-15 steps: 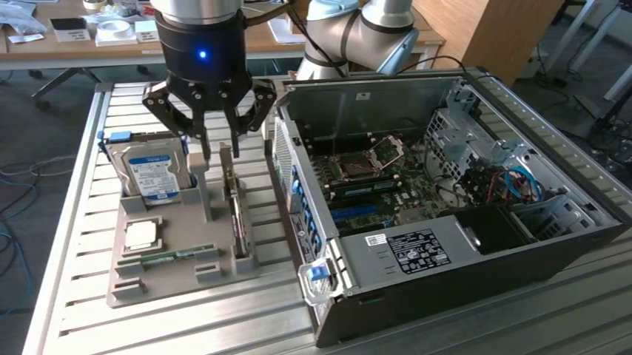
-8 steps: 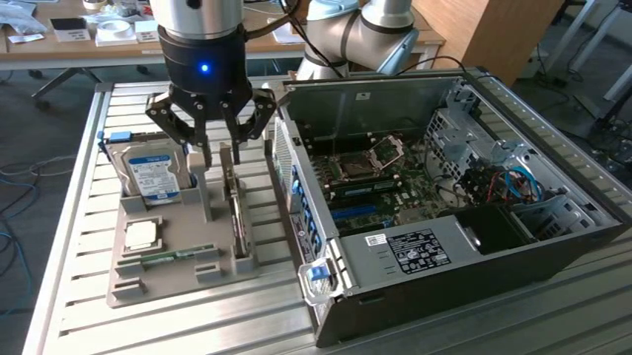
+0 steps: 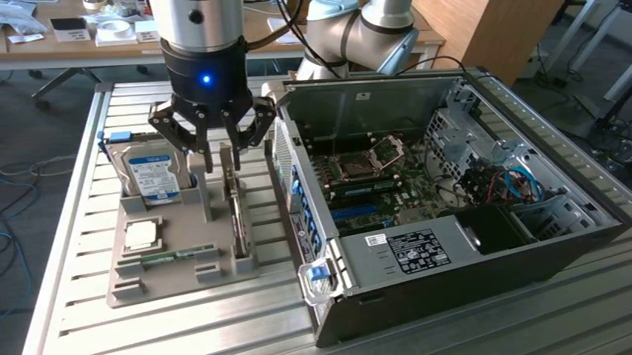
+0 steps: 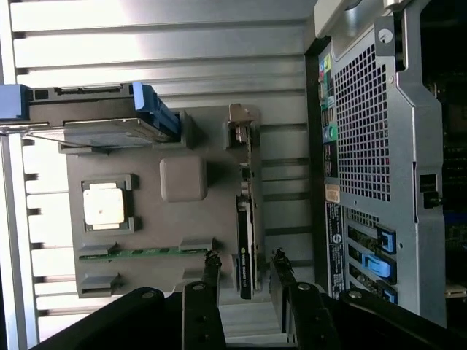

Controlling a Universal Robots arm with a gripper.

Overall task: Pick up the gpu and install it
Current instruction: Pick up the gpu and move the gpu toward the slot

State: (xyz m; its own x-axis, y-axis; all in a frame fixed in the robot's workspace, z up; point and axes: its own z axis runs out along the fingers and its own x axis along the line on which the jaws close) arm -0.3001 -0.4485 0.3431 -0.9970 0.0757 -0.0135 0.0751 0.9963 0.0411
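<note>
The end effector hangs open above the gray tray, its fingers standing wide on either side of the gpu. The gpu stands on its edge in a tray slot. I cannot tell if they touch. The arm points straight down, with a blue light lit on it. The hard drive has a blue-white label and the computer case has a sticker; the writing on both is too small to read.

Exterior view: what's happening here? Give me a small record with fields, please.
gripper: open, straddling the gpu, not clamped
gpu: standing on edge in the grey tray
also on tray: hard drive, CPU, RAM stick
computer case: side open, at the exterior view's right of the tray
install: not yet done
</note>
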